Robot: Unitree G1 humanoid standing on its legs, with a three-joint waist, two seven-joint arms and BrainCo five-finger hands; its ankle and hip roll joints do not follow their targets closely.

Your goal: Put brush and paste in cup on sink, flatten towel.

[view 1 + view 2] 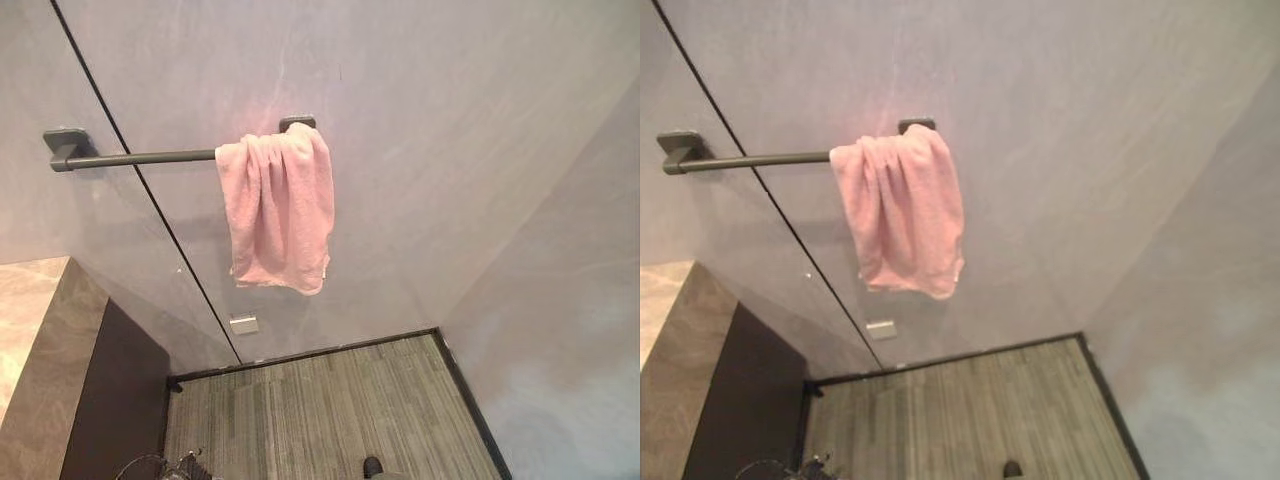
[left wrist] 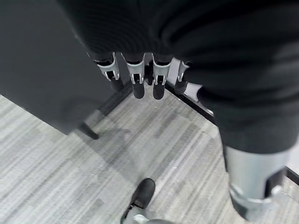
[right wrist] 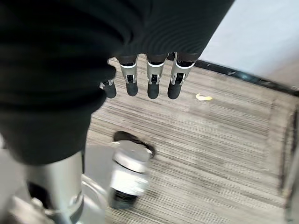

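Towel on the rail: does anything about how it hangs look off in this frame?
Yes. The pink towel is bunched into folds at the right end of the dark rail, beside the bracket, not spread flat; most of the rail is bare. Both hands hang open over the floor.

Silver, dark-tipped fingers (image 2: 138,79) under dark ribbed hand (image 3: 154,70) covers

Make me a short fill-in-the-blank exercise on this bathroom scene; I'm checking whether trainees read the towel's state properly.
1. The pink towel hangs bunched at the ____ end of the dark towel bar.
2. The floor below it is ____ grey.
3. The left hand and the right hand hang with straight fingers, holding ____.

Missing words: right; striped; nothing
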